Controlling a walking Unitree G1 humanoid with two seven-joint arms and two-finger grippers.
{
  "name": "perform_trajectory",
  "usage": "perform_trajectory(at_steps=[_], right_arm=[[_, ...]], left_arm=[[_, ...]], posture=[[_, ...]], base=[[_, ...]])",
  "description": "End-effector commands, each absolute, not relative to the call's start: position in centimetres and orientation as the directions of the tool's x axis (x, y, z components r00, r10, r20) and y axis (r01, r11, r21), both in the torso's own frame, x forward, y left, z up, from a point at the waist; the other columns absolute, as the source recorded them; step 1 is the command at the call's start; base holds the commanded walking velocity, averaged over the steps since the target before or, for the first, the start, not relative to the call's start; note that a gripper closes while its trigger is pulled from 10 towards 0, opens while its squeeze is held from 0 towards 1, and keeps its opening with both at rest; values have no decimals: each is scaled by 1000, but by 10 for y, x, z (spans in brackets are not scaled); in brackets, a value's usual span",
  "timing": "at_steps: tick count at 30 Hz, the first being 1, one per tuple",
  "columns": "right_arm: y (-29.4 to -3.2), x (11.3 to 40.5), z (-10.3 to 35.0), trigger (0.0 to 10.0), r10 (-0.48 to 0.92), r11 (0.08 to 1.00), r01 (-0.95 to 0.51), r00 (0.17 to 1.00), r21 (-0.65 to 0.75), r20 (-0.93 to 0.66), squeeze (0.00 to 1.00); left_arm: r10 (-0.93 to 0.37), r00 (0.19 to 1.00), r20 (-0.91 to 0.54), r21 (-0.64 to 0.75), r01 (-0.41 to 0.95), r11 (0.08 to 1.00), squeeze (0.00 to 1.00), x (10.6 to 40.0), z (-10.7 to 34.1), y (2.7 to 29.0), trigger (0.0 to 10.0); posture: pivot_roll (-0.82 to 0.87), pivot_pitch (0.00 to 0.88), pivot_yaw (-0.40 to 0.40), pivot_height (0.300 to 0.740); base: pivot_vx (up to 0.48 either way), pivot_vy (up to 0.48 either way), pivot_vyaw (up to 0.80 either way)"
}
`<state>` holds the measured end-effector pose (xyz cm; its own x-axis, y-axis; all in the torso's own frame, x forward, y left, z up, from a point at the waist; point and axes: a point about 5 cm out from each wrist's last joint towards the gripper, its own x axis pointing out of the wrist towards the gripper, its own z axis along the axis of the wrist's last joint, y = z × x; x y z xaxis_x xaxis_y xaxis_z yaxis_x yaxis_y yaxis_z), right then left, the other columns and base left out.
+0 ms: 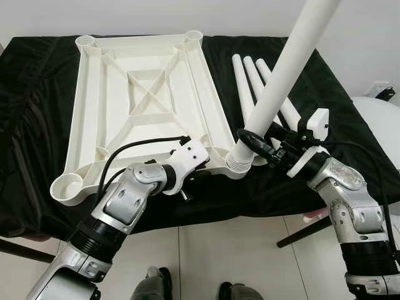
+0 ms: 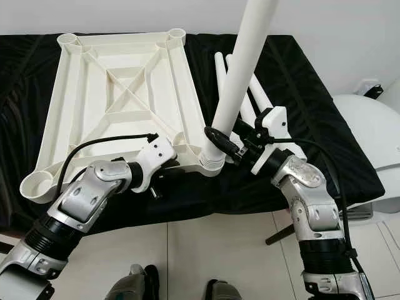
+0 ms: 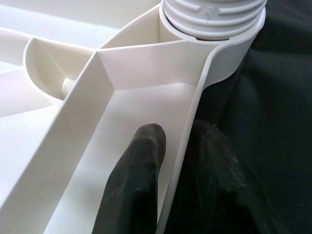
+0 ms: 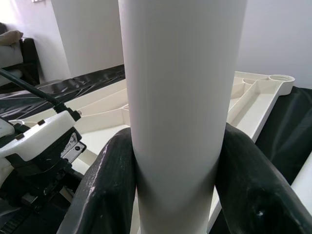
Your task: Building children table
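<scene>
Right arm bent inward, right end effector (image 1: 253,142) clamps the white plastic tube leg (image 1: 284,75); left end effector (image 3: 180,170) pinches the white ribbed tabletop's (image 1: 140,94) rim on the black-draped counter (image 1: 37,125)

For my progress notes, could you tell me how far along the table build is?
Done: none fully. In hand: the right hand holds a leg in the top's near corner socket; the left hand grips its rim. Left: three legs lie on the black cloth.

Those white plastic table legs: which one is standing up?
The long white plastic leg gripped in the right claw, its threaded end in the upturned white tabletop's near corner socket. The three others lie on the black cloth.
</scene>
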<state>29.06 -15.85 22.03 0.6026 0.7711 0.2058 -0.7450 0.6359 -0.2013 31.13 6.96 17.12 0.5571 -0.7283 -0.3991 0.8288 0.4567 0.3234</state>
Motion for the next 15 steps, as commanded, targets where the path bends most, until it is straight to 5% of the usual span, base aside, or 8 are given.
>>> perform_trajectory(at_steps=[1,15], right_arm=[[-152,289,197,10000,788,615,-775,604,-143,116,0],[-152,290,190,10000,740,672,-732,659,-112,133,0]], left_arm=[[-686,599,-413,343,800,492,0,314,167,75,10000],[-695,591,-409,343,806,483,0,312,168,72,10000]], posture=[[-32,189,-15,740],[-34,179,-11,740]], base=[[0,0,0],[0,0,0]])
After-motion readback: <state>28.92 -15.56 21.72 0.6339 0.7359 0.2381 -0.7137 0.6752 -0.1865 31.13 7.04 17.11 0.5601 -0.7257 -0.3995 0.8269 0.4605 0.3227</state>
